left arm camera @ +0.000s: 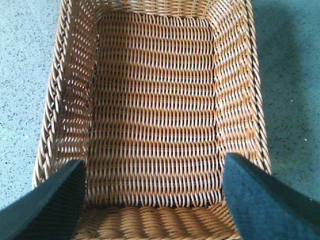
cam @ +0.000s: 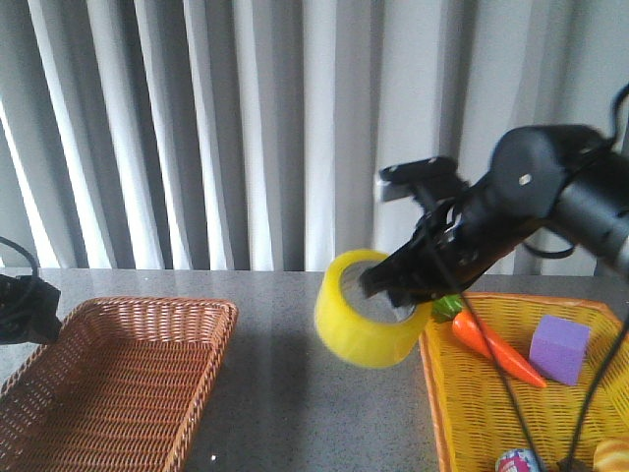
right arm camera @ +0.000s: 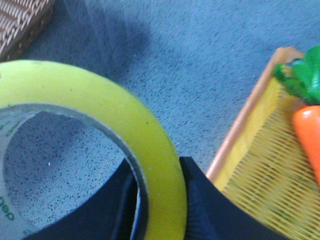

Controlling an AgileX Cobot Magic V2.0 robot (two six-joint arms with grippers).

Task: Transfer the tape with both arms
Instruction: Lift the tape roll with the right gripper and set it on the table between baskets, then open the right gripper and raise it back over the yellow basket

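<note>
The yellow tape (cam: 362, 324) hangs in the air between the two baskets, held by its wall near the yellow basket's left edge. My right gripper (cam: 401, 287) is shut on it, one finger inside the white core and one outside; up close the tape (right arm camera: 115, 120) fills the right wrist view and the gripper (right arm camera: 159, 200) pinches its rim. My left gripper (left arm camera: 155, 200) is open over the near end of the brown wicker basket (left arm camera: 155, 115), with nothing between its fingers. The left arm (cam: 20, 305) only shows at the far left edge of the front view.
A brown wicker basket (cam: 147, 324) sits on the grey table at the left. At the right stands a yellow basket (cam: 462, 413) holding a toy carrot (cam: 491, 344), a purple block (cam: 558, 349) and a small colourful ball (cam: 518, 460). Curtains hang behind.
</note>
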